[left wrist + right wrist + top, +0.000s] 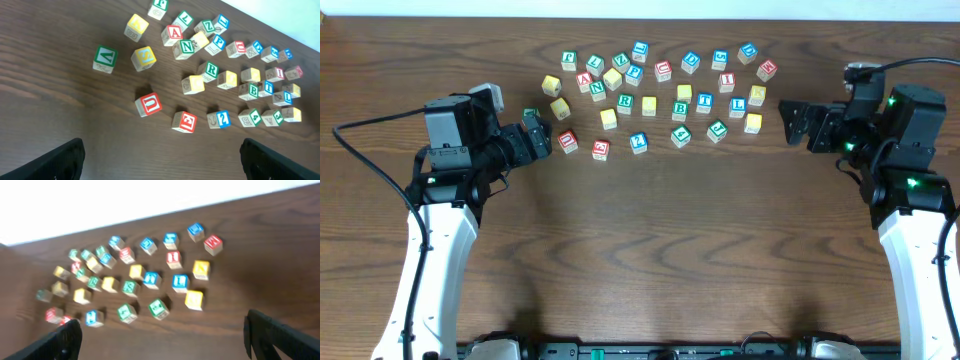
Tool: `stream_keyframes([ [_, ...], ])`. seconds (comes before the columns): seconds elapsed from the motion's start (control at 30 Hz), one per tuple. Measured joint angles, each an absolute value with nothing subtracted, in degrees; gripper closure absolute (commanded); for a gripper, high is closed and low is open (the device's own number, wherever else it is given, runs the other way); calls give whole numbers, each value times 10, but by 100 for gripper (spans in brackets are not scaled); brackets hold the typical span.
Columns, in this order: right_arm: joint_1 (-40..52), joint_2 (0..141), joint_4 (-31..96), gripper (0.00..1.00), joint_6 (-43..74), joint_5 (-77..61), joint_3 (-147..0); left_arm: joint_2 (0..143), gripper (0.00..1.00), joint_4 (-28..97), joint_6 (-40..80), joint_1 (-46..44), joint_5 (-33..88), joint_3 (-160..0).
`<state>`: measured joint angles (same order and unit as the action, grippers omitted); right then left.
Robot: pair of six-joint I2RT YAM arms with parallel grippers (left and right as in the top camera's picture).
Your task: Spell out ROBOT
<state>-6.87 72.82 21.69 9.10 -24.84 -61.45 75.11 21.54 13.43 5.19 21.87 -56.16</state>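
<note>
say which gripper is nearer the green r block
Left. The left gripper sits a few blocks from the green R block, at the cluster's left edge; the right gripper is beyond its right edge.

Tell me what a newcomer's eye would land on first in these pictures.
First comes the scatter of colourful letter blocks across the far middle of the dark wooden table, with none lined up into a word. Next come the two arms flanking it. The left pincer is at the cluster's left edge and the right pincer is just off its right edge, both open and empty.
</note>
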Motion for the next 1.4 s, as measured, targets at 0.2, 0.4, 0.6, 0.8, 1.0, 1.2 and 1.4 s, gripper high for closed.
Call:
stream_keyframes([
  [0.2, -44, 728, 160, 4, 150, -261, -619, 751, 2, 252, 135, 52, 206, -562],
  [0.4, 57, 759, 219, 4, 171, -219, -707, 751, 2, 336, 172, 69, 155, -562],
  [0.6, 122, 859, 331, 5, 162, -188, -865, 751, 2, 398, 223, 104, 136, -563],
  [0.8, 206, 1005, 428, 1, 138, -159, -1026, 751, 3, 432, 238, 105, 133, -563],
  [1.0, 269, 1115, 450, 7, 114, -149, -1121, 751, 3, 449, 240, 105, 133, -563],
  [1.2, 298, 1196, 442, 7, 112, -129, -1191, 751, 3, 483, 241, 105, 133, -563],
  [1.4, 295, 1246, 424, 9, 139, -117, -1242, 751, 2, 491, 241, 105, 133, -563],
])
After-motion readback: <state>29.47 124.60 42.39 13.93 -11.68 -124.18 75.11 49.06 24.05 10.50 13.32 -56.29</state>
